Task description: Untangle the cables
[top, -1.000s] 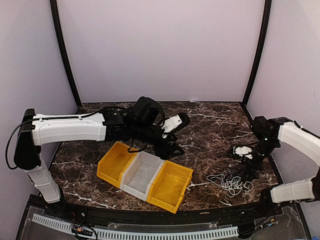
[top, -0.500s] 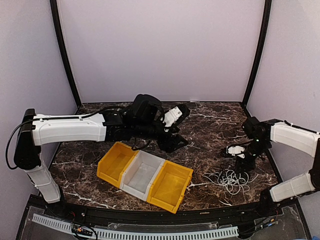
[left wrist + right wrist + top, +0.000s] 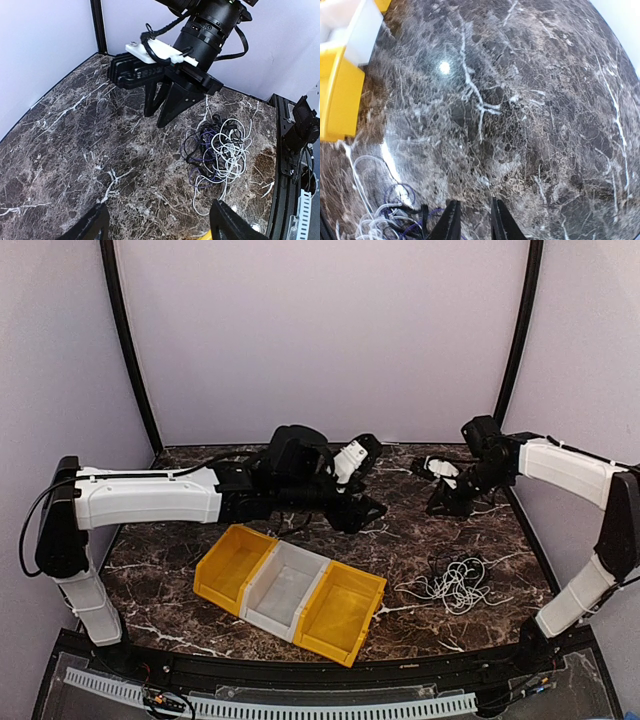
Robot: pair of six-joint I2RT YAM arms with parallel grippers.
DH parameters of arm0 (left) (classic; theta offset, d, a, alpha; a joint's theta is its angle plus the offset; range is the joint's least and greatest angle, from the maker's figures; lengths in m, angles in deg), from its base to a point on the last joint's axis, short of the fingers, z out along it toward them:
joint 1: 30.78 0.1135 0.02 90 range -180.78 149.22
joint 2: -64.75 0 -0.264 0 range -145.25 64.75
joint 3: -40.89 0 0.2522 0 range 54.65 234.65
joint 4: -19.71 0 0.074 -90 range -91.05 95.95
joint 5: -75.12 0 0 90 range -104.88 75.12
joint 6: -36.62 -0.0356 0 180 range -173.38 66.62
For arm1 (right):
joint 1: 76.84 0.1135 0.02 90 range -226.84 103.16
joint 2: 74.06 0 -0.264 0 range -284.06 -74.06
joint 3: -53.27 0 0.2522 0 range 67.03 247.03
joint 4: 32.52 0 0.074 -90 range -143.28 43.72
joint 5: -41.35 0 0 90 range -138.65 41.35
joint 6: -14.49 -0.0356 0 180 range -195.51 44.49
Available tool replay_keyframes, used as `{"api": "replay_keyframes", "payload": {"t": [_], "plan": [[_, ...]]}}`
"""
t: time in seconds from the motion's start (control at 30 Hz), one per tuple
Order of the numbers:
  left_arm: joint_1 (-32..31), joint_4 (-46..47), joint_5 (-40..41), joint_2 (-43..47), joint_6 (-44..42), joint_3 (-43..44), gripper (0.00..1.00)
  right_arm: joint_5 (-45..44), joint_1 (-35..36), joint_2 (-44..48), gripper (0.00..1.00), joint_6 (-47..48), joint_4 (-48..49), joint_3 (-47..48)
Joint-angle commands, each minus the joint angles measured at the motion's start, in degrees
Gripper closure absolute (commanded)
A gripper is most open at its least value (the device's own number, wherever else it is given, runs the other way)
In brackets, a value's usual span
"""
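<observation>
Fingers of the left gripper (image 3: 372,512) hover behind the bins (image 3: 285,588) in the top view. The cables (image 3: 455,585) lie tangled right of the bins, with the right gripper (image 3: 445,508) beyond them. Left wrist view: fingers (image 3: 92,226) spread wide, empty. Right wrist view: fingers (image 3: 451,224) slightly parted, empty.

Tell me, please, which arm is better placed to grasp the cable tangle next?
Probably the right: the cable tangle lies on its side of the table, near the right pincer. The left pincer is open, but that arm is stretched far across.
</observation>
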Motion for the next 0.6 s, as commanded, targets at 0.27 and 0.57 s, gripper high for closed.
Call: {"api": "replay_keyframes", "payload": {"t": [0.27,0.57], "plan": [[-0.2,1.4,-2.4,-3.3,5.1,2.0,0.29,-8.3,0.5,8.9,0.18,3.8,-19.7,-1.3],[-0.2,2.7,-5.4,-5.5,6.5,3.8,0.29,-17.4,0.5,12.6,0.01,2.9,-16.4,-14.1]]}}
